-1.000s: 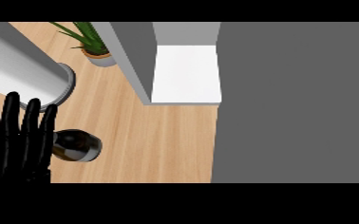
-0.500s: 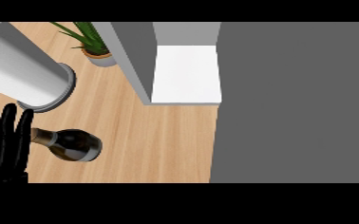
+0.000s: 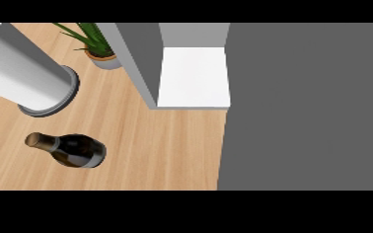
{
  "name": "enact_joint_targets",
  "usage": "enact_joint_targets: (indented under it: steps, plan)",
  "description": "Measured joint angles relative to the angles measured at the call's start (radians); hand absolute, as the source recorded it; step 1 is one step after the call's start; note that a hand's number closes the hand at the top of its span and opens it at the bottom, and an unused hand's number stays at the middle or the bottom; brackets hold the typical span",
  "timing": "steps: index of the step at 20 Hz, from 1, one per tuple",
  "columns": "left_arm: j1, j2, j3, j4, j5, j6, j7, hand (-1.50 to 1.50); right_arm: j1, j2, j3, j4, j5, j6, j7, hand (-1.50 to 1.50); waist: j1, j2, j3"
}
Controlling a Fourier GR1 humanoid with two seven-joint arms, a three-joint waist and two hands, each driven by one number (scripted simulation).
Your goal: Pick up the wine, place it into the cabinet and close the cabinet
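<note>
- My dark glass wine bottle with its tan cork top (image 3: pixel 69 149) is on the light wooden counter (image 3: pixel 160 143), at the lower left of my head view, its neck pointing up and to the left.
- Nothing touches the bottle; bare wood shows all round it.
- Neither of my hands shows in this view, so I cannot tell whether my fingers are released, clenched or holding anything.
- A grey cylindrical object slants in from the upper left, ending in a darker round rim just above the bottle and apart from it.
- The grey cabinet with a white inner shelf (image 3: pixel 193 76) stands open at the top centre, its white floor plain to see, its grey side wall (image 3: pixel 142 64) running down toward the counter.
- A wide flat grey panel (image 3: pixel 299 103) fills the right side of the view, beside the cabinet opening.
- A small green potted plant in a grey pot (image 3: pixel 98 49) sits near the top, between the cylindrical object and the cabinet wall.
- The bottle lies well apart from the cabinet opening, down and to its left.
</note>
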Motion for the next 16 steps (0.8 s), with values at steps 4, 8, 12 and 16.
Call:
enact_joint_targets:
  steps: [4,8,12,16]
  plan:
    - [0.016,0.003,0.098,0.018,0.059,-0.042,-0.002,-1.50,-0.011,0.014,0.018,0.001,0.013,-0.013,0.004,-1.50,0.001,0.001,0.000]
    - [0.033,-0.024,0.156,0.066,0.147,-0.095,-0.053,-1.50,-0.005,0.009,0.004,-0.003,0.017,-0.003,0.000,-1.50,-0.001,0.001,0.000]
    - [0.073,-0.045,0.201,0.116,0.234,-0.169,-0.102,-1.50,-0.009,0.008,0.006,-0.009,0.020,0.001,0.010,-1.50,0.000,0.001,0.000]
    - [0.095,-0.070,0.225,0.221,0.292,-0.250,-0.192,-1.50,-0.022,0.009,0.000,-0.009,0.027,0.001,0.017,-1.50,-0.002,0.001,0.000]
